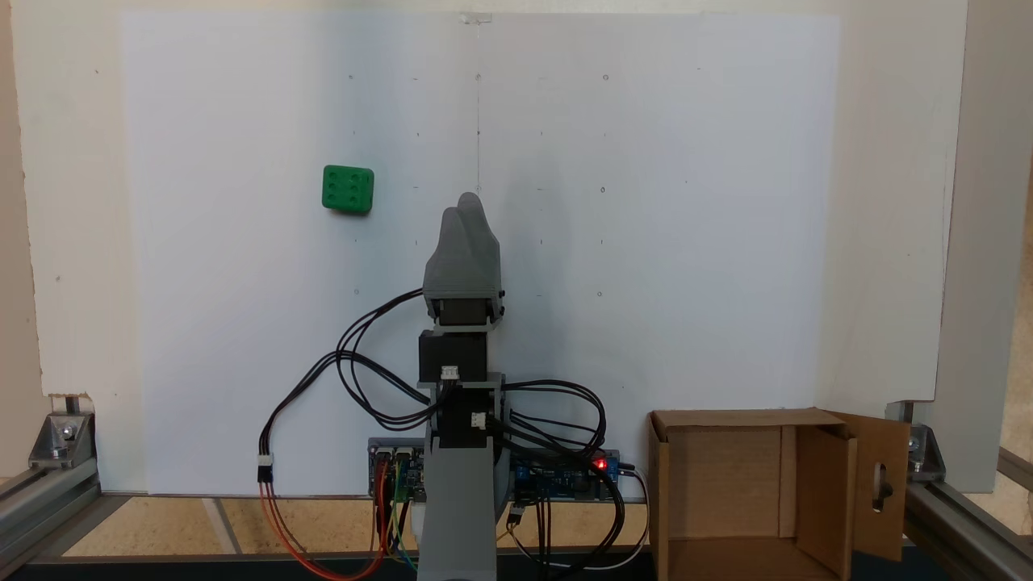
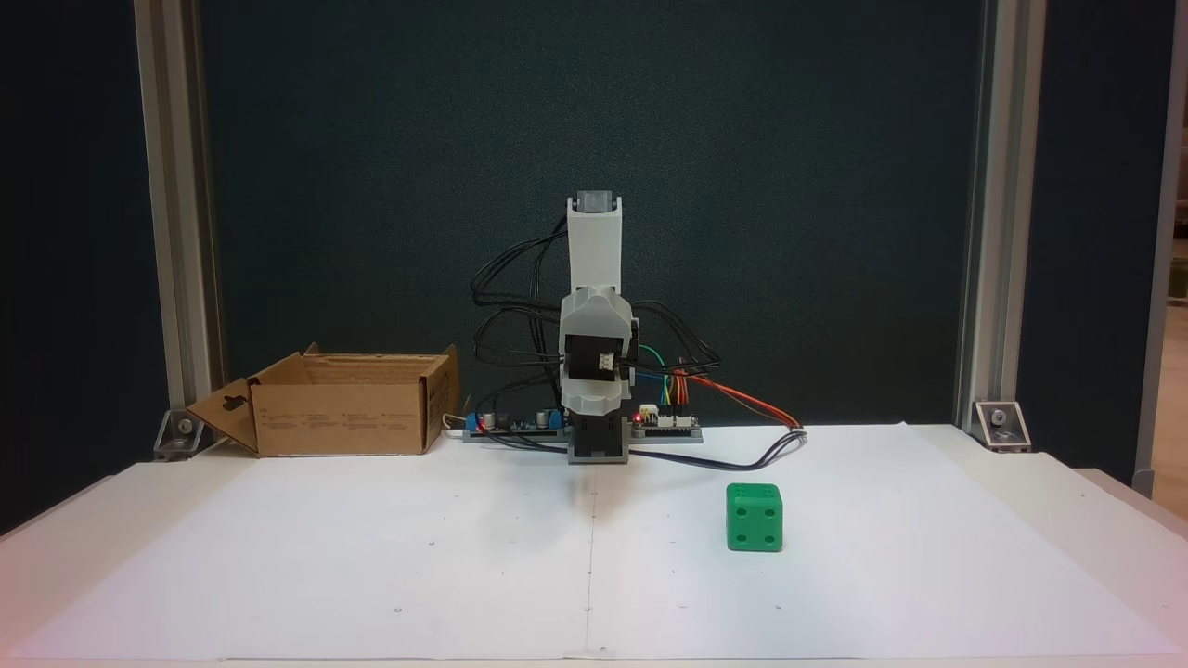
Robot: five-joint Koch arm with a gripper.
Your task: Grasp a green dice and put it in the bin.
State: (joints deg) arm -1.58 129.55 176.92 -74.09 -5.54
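Overhead, green dice (image 1: 348, 190) lies at ten o'clock from the gripper (image 1: 470, 203), well apart; fingers open. Bin (image 1: 823, 500) at four o'clock, open.

Bin (image 2: 339, 419) front wall — printed lines too small to read; no other legible text.

A white paper sheet (image 1: 646, 202) is lying flat across the bench (image 2: 1067, 492), its pale surface showing past the sheet's edges and faint pencil dots marking it. Behind the bench's far edge, a dark teal backdrop (image 2: 789, 186) is filling the rear in a fixed view. Aluminium frame posts (image 2: 984, 232) are standing at the far corners, metal corner brackets (image 2: 1000, 422) sitting at their feet. Soft, even light is falling on everything, casting only weak shadows on the paper.
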